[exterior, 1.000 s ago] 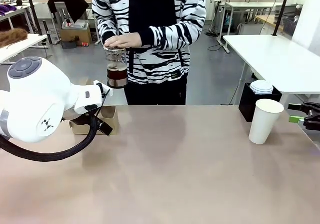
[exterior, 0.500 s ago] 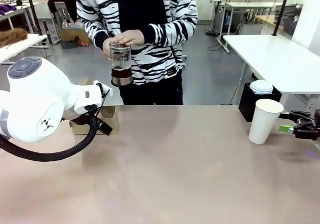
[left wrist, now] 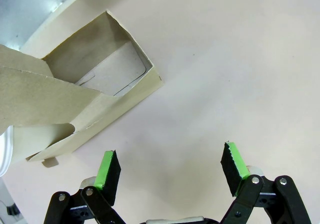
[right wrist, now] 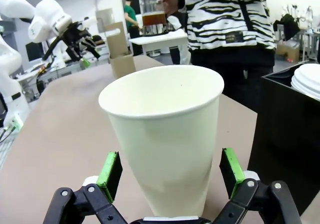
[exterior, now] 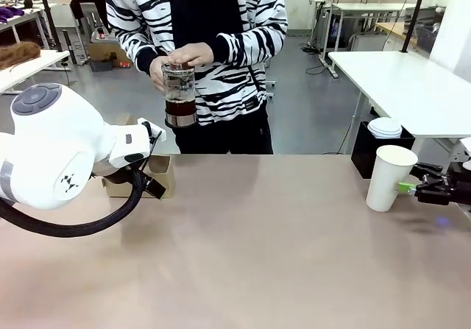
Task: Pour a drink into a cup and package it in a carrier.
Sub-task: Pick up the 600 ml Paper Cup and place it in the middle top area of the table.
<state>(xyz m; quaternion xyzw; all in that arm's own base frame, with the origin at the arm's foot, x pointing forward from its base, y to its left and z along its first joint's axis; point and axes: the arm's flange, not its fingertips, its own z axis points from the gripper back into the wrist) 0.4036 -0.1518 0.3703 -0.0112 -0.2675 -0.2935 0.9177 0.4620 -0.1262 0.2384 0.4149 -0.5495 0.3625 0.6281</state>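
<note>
A person's hands hold a glass jar point(exterior: 179, 93) over the far edge of the table, with the dark amber drink point(exterior: 180, 109) in its lower part. The jar point(right wrist: 152, 11) also appears far off in the right wrist view. The tall white cup point(exterior: 390, 177) stands at the table's right. My right gripper point(exterior: 416, 179) is open, with one finger on each side of the cup point(right wrist: 167, 134), apart from its wall. The brown carrier point(left wrist: 75, 93) lies just ahead of my open left gripper point(left wrist: 170, 166), which holds nothing. My left arm partly hides the carrier point(exterior: 158, 176).
A black box-shaped holder point(exterior: 368, 149) with a stack of white lids point(exterior: 385, 127) stands just beyond the cup at the table's far right edge. The big white left arm body point(exterior: 51, 152) fills the near left. Bare tabletop point(exterior: 257, 248) spans the middle.
My right gripper has moved left until its fingers flank the cup. The person has raised the jar and shifted it slightly right. The left arm has not moved.
</note>
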